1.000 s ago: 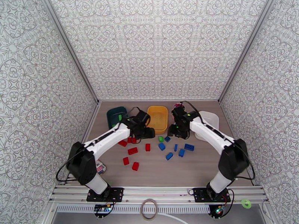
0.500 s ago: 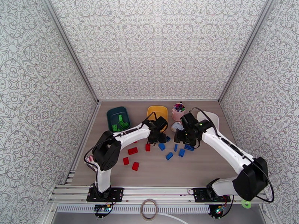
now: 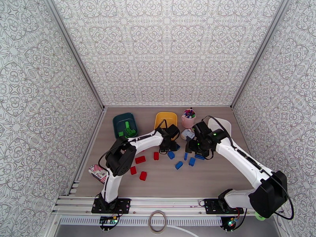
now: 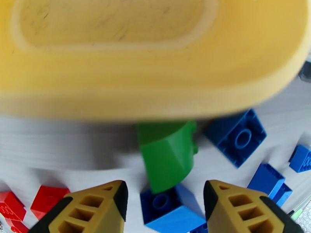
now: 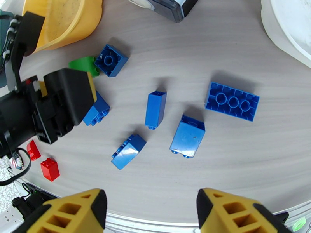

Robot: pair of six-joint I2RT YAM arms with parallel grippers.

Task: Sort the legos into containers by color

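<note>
A green lego (image 4: 167, 154) lies on the table against the front of the yellow container (image 4: 155, 74). My left gripper (image 4: 165, 199) is open just short of it, one finger on either side, above a blue lego (image 4: 171, 208). In the top view this gripper (image 3: 169, 146) sits at the yellow container (image 3: 166, 119). My right gripper (image 5: 149, 199) hangs open and empty over several blue legos, among them a long one (image 5: 232, 101) and an upright one (image 5: 155, 108). Green legos (image 3: 126, 129) lie in the teal container (image 3: 118, 120). Red legos (image 3: 140, 159) lie at front left.
The white container (image 3: 222, 125) stands at the right, behind my right arm. A pink cup of pens (image 3: 189, 117) and a small white-grey box (image 5: 171, 4) stand between the yellow and white tubs. A striped packet (image 3: 98, 172) lies by the left edge.
My left gripper has swung right from the red legos to the green one at the yellow container, its jaws narrowing. My right gripper has moved nearer and right, over the blue legos.
</note>
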